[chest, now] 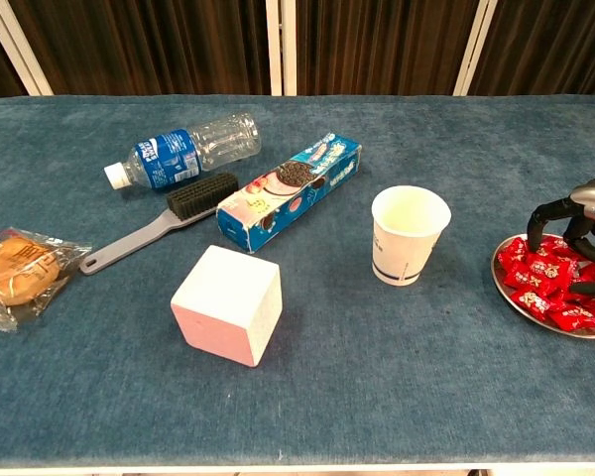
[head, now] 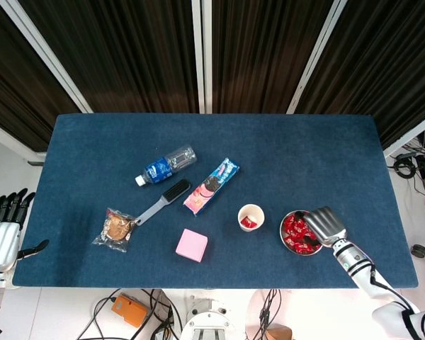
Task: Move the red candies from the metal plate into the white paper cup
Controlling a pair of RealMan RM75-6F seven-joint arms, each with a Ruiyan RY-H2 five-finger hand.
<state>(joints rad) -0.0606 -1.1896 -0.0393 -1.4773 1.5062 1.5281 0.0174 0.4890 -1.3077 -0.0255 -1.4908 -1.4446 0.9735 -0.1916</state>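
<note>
Right hand (chest: 585, 223) sits over the metal plate (chest: 511, 297), fingers (chest: 535, 220) dipped into red candies (chest: 547, 281) prob for a pick; can't tell if anything's pinched.

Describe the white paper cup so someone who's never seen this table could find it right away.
On the blue table, look toward the robot's right side, where its right hand reaches into a metal plate of red candies. Just left of that plate stands the white paper cup, upright and open-topped, the only cup there, with a red candy inside.
</note>
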